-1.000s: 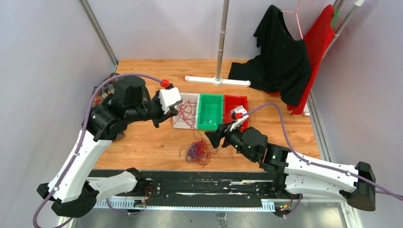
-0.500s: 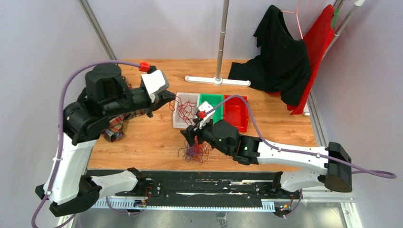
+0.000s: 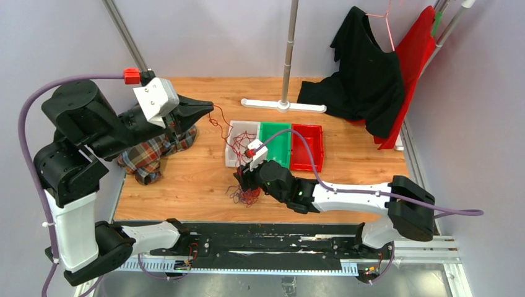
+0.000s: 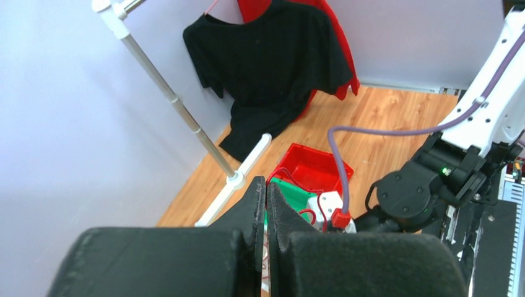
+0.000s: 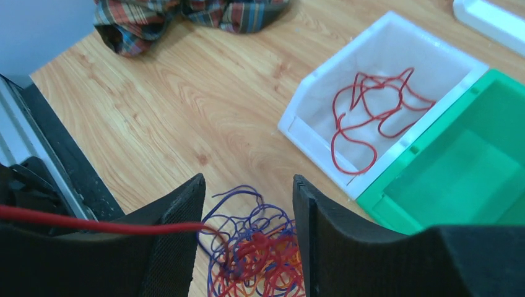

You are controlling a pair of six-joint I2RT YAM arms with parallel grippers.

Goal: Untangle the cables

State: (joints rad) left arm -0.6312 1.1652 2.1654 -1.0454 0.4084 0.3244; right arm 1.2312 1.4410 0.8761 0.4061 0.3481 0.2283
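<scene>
Red, orange and purple, the cables [image 5: 257, 257] lie as a wiry clump on the wooden table [image 3: 186, 179] near its front edge. My right pincer [image 5: 247, 185] hangs right over them, its jaws standing apart with the clump showing in the gap and nothing pinched between them. A red strand [image 5: 93, 226] crosses in front of one of its fingers and runs into the clump. Just beyond stand three bins in a row: the white bin [image 5: 427, 68], with loose red loops [image 5: 371, 117] lying in it, then the green bin [image 5: 470, 167], then the red bin [image 3: 308, 148]. Off to the left a plaid cloth [image 3: 151, 151] lies crumpled on the wood. Above it my left pincer [image 4: 266, 185] is held high, jaws pressed together on a thin red cable [image 3: 216, 124] that trails from the tip down toward the white bin — whether it is the same strand I cannot tell. At the far end a clothes stand [image 3: 286, 55] rises from its white foot, with a black T-shirt [image 3: 365, 74] and a red garment [image 3: 416, 55] hanging to the right.
</scene>
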